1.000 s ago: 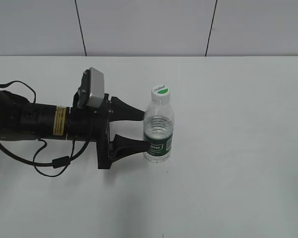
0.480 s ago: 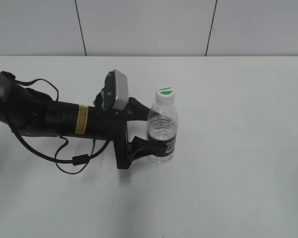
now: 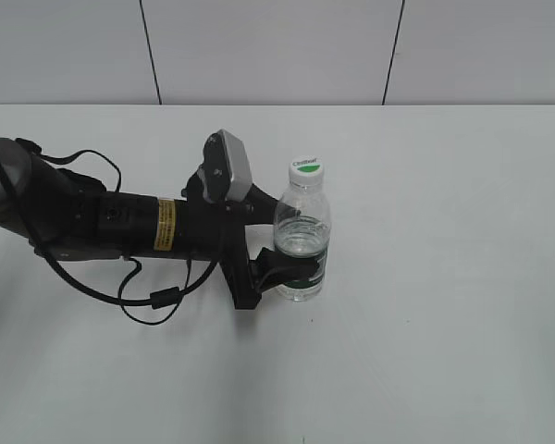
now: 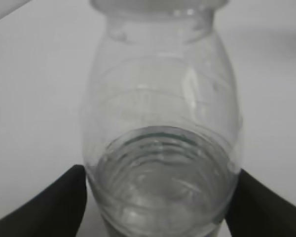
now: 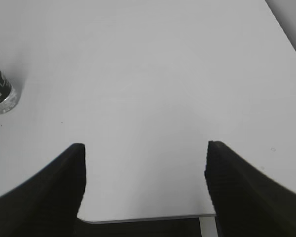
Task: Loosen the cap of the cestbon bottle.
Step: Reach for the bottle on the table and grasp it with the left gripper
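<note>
L gripper (image 3: 291,242) clasping the cestbon bottle (image 3: 302,242) — upright, mid counter (image 3: 444,277).
L fingers (image 4: 44,207) pressing both sides of the lower body, it seems — contact is blurry up close. Cap (image 3: 306,169) sitting on top, untouched. R gripper (image 5: 144,182) hanging spread wide over bare counter, w/ nothing between.

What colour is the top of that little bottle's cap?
The cap is white with a green mark on top, clearest in the exterior view.
</note>
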You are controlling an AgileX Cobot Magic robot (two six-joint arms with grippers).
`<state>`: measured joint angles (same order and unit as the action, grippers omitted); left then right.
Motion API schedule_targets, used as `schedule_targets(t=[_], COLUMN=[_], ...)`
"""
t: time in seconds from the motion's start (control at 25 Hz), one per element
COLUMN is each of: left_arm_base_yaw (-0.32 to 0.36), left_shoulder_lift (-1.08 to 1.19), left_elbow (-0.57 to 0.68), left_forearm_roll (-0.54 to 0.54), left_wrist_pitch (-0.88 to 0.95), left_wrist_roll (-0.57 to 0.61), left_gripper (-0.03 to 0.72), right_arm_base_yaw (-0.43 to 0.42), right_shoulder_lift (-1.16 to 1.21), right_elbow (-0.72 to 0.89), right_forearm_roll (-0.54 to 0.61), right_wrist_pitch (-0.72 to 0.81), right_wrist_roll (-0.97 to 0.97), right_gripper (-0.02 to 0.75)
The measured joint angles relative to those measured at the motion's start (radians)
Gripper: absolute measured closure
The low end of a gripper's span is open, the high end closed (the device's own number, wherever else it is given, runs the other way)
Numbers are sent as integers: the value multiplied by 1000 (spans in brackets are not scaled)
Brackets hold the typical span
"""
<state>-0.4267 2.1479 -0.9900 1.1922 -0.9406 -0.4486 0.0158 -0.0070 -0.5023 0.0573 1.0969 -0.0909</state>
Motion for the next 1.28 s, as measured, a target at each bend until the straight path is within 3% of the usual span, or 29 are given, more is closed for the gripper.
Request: schedule_targets(t=[0.4,0.88,1.12,1.28], left_arm_base_yaw=[-1,-1,-1,-1], left_shoulder_lift=[0,0,0,0], left_elbow=[0,-3,-3,-3], left_forearm_roll=[-6,72,99,102], left_wrist_pitch=[7,-16,-27,-30], left_wrist_roll=[0,-48,-53,-55], left_gripper=[260,275,295,295], right_arm_base_yaw=[0,0,0,0], right_shoulder_lift=[36,565,826,993], right_elbow=[-25,-257,-424,-517], right_forearm_roll=[8,10,41,124], right_wrist_pitch=[-6,-41,-16,26], right_wrist_roll=[62,82,58,6], right_gripper=[160,163,283,319])
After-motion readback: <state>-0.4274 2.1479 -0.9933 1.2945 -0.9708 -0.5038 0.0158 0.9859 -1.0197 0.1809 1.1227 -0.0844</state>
